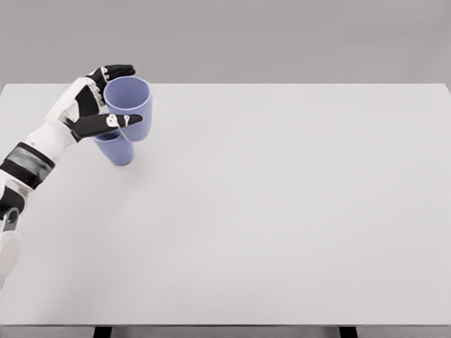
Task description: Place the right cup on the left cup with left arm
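You have the upper cup (130, 104), a pale violet-blue tumbler, held upright with its open mouth toward the camera, and its base is still in the air, to the right of the mouth of the lower cup (116, 149) of the same colour, which shows partly beneath it. The lower cup stands in the far left part of the table (282, 211), near its back edge. Your left hand (99, 105) wraps the upper cup from the left side: the dark fingers (118, 71) curve over the far rim, while the thumb (106, 124) lies across the near wall of the cup, touching it, so the cup sits between thumb and fingers in a grasp. You cannot tell from this angle how firmly the fingers press. The white forearm (32, 158) runs down to the lower left edge of the view. The table is a plain white slab filling most of what you see, with dark legs (103, 331) just showing at its near edge. Behind it the room is a flat, featureless grey wall (246, 35).
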Action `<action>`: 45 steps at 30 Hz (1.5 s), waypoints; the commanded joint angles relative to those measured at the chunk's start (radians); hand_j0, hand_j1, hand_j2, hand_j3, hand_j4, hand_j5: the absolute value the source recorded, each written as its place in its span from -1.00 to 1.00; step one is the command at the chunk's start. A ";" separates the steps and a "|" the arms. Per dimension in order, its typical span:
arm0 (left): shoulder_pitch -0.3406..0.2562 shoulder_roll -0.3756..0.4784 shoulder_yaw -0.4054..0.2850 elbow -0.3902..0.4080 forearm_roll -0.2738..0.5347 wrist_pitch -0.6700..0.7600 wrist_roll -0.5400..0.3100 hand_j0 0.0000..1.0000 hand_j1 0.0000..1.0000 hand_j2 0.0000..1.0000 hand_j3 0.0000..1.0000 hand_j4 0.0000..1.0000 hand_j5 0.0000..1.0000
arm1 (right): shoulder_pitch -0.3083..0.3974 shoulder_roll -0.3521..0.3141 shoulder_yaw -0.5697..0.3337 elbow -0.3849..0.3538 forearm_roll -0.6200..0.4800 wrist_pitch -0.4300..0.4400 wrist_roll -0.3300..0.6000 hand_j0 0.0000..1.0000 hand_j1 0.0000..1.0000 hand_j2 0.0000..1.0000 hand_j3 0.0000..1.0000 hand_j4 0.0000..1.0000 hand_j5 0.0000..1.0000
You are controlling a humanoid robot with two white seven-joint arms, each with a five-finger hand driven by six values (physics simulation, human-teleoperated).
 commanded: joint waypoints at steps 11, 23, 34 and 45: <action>-0.021 0.058 0.038 0.009 0.068 0.008 0.000 0.49 0.49 0.49 0.49 0.49 0.49 | 0.000 0.000 0.000 0.000 0.000 0.000 0.000 1.00 1.00 1.00 1.00 1.00 1.00; -0.064 0.060 0.037 0.081 0.068 0.008 0.000 0.49 0.49 0.49 0.49 0.49 0.49 | 0.000 0.000 0.000 0.000 0.000 0.000 0.000 1.00 1.00 1.00 1.00 1.00 1.00; -0.077 0.060 0.037 0.121 0.068 0.011 0.000 0.49 0.49 0.49 0.49 0.49 0.49 | 0.000 0.000 0.000 0.000 0.000 0.000 0.000 1.00 1.00 1.00 1.00 1.00 1.00; -0.077 0.060 0.038 0.148 0.066 0.008 0.000 0.49 0.49 0.49 0.49 0.49 0.49 | 0.000 0.000 0.000 0.000 0.000 0.000 0.000 1.00 1.00 1.00 1.00 1.00 1.00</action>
